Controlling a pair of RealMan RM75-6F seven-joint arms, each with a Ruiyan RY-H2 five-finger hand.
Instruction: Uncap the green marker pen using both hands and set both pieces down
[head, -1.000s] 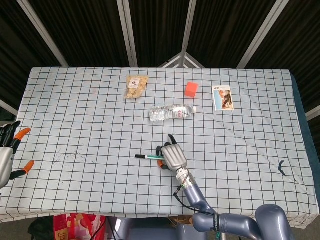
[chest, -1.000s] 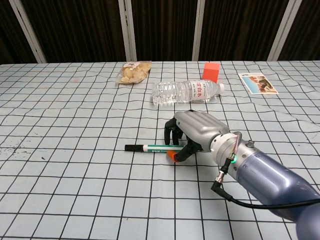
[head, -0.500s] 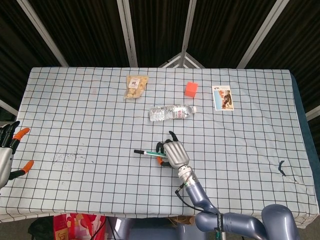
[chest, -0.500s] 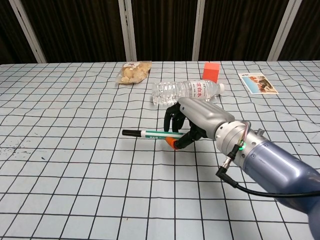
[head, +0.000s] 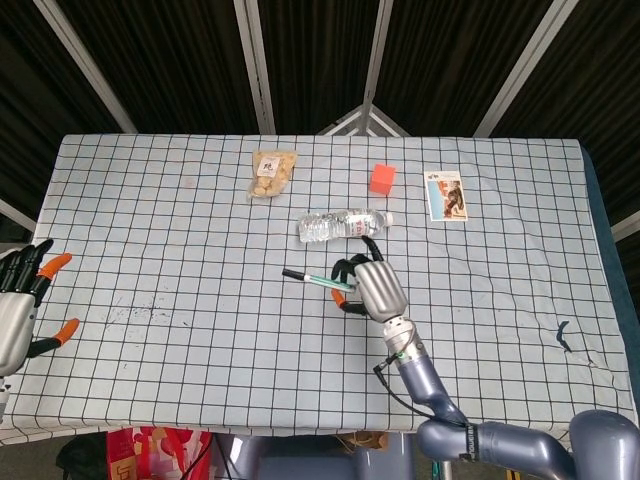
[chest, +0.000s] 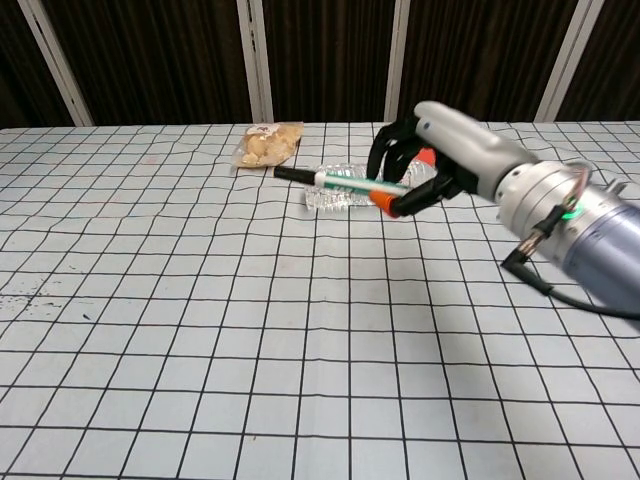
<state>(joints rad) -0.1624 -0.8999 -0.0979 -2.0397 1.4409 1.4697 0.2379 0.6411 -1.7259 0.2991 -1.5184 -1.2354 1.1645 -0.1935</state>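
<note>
At the near left corner of the table (head: 150, 240), the left hand (head: 18, 310) hovers by the edge with its orange-tipped fingers spread and nothing in them. Toward the middle of the checked cloth, the right hand (chest: 440, 160) is raised above the surface and curls its fingers around the green marker pen (chest: 340, 181), holding it roughly level with its black cap end pointing toward the left side of the table; an orange fingertip presses the barrel from below. The pen is clear of the cloth, and its cap is on. Just beyond the hand, a clear water bottle (head: 343, 224) lies on its side near the table's centre. Farther back, an orange block (head: 382, 178) stands toward the far edge, with a picture card (head: 445, 194) lying flat to its right and a clear bag of snacks (head: 272, 172) lying to its left, all well apart from each other.
</note>
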